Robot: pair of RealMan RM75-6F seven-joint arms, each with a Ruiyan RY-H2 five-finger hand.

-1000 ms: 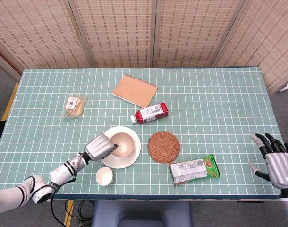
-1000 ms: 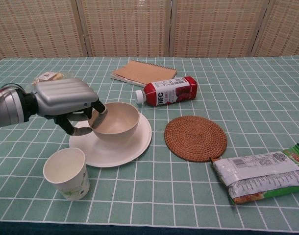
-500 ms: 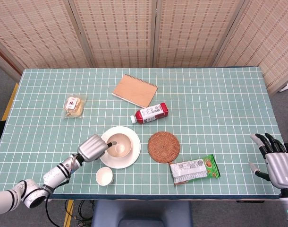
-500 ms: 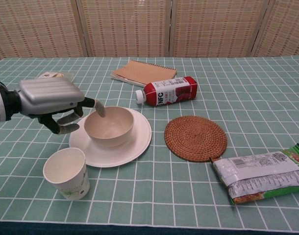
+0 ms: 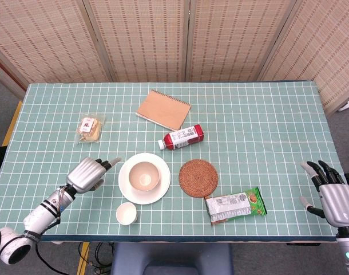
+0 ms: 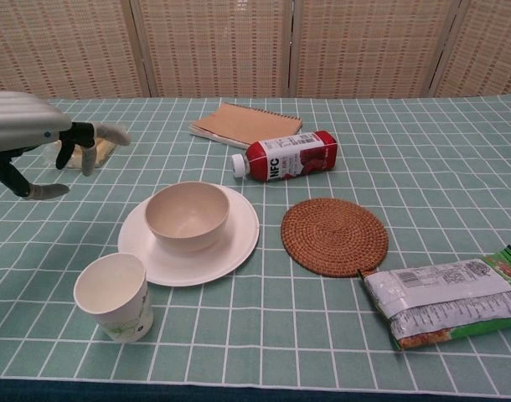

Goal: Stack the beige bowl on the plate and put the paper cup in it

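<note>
The beige bowl [image 5: 143, 175] [image 6: 187, 215] sits upright on the white plate [image 5: 127, 192] [image 6: 239, 243] near the table's front. A white paper cup [image 5: 126, 213] [image 6: 113, 296] stands on the cloth just in front of the plate's left side. My left hand [image 5: 90, 172] [image 6: 25, 134] hovers to the left of the plate, fingers spread, holding nothing and clear of the bowl. My right hand [image 5: 333, 196] stays at the table's front right corner, fingers apart and empty; the chest view does not show it.
A woven coaster [image 5: 198, 177] lies right of the plate, a snack packet [image 5: 236, 205] in front of it. A red bottle [image 5: 182, 137] lies on its side behind the plate, a notebook [image 5: 163, 109] further back, a wrapped pastry [image 5: 90, 129] at the left.
My left hand let go of the bowl's rim and drew back to the left and upward. The bowl now rests on the plate. The right hand stayed put.
</note>
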